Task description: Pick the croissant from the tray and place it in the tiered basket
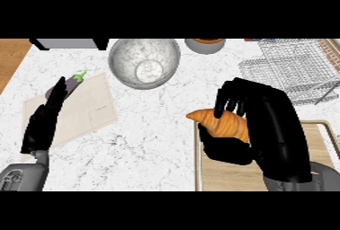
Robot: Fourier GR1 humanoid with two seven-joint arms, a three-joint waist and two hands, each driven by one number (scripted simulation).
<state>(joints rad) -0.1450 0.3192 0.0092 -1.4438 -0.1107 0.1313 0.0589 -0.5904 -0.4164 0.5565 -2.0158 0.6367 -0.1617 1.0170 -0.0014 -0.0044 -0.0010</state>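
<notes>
Where fingers (229, 101) curl, a ridged golden croissant (222, 123) curves.

1. A marbled grey bowl (144, 62) sits at the counter's far middle.
2. An eggplant (66, 86) lies left of the bowl.
3. A beige sheet (86, 105) lies under the eggplant.

Bare counter between tray (199, 152) and tiered basket (292, 72); grey bowl (144, 62) stands well left of that path
</notes>
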